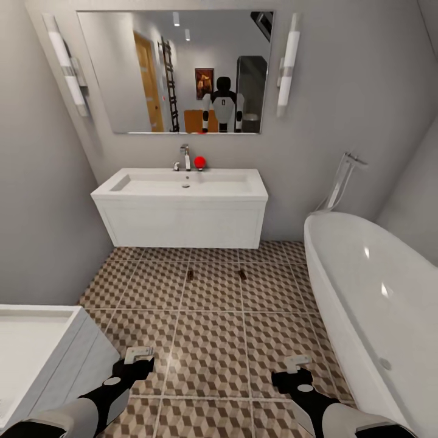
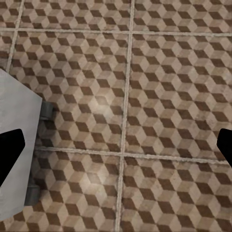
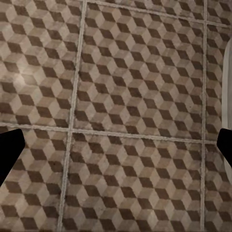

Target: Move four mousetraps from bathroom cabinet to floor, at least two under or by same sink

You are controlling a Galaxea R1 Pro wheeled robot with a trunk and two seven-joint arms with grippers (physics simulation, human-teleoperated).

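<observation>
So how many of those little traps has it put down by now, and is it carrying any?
Two small dark-brown mousetraps, one and another, lie on the cube-patterned tiled floor just in front of the white rectangular sink, so the sink condition looks met. The left tool and right tool both look open and empty. Two traps seemingly remain to be fetched.

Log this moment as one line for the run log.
Two mousetraps on bathroom floor before sink | left gripper open | right gripper open
</observation>
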